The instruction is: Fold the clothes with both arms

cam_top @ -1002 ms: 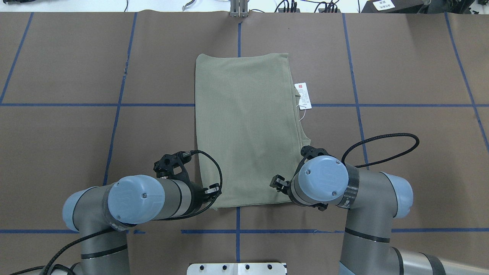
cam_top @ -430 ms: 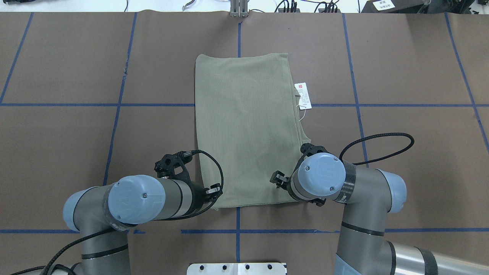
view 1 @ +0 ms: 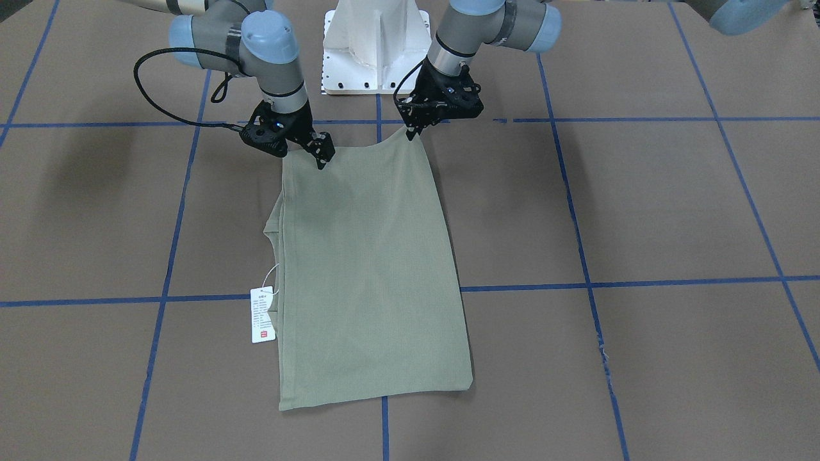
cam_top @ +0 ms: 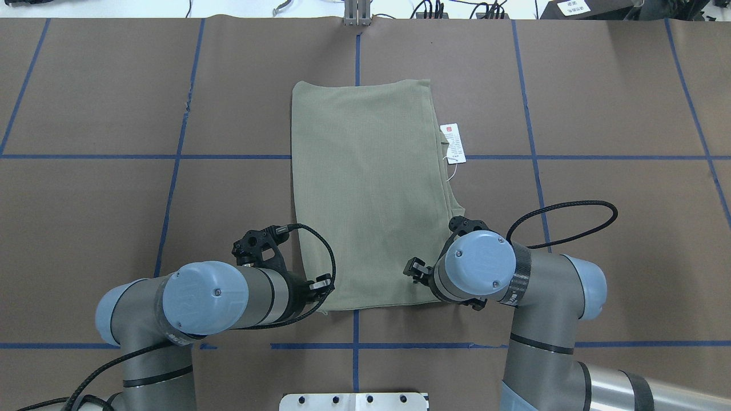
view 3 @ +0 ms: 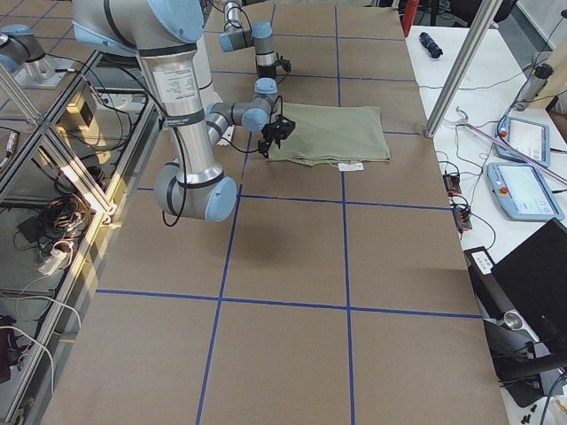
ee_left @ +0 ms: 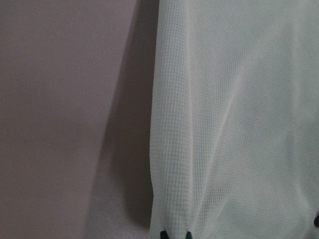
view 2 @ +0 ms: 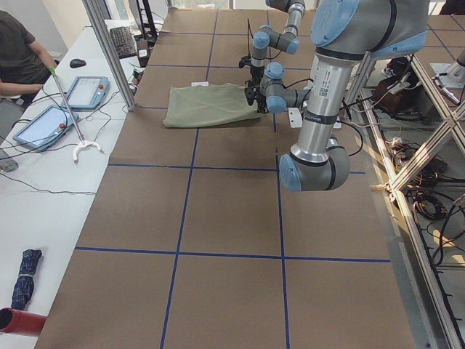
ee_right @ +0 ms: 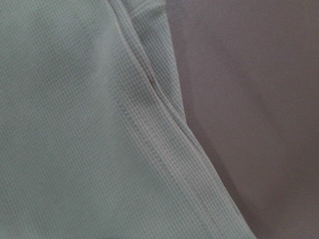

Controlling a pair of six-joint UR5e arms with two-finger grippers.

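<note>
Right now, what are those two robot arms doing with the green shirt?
They're folding it. The shirt lies flat on the table, folded into a long rectangle, with its white hang tag sticking out one side. The left gripper is pinching one corner of the edge nearest the robot. The right gripper is down at the other corner; its grip is hard to see.

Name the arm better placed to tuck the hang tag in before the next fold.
Right. The hang tag lies beside the shirt on the side of the right end effector. The left end effector is at the opposite near corner and would likely have to cross the cloth.
</note>
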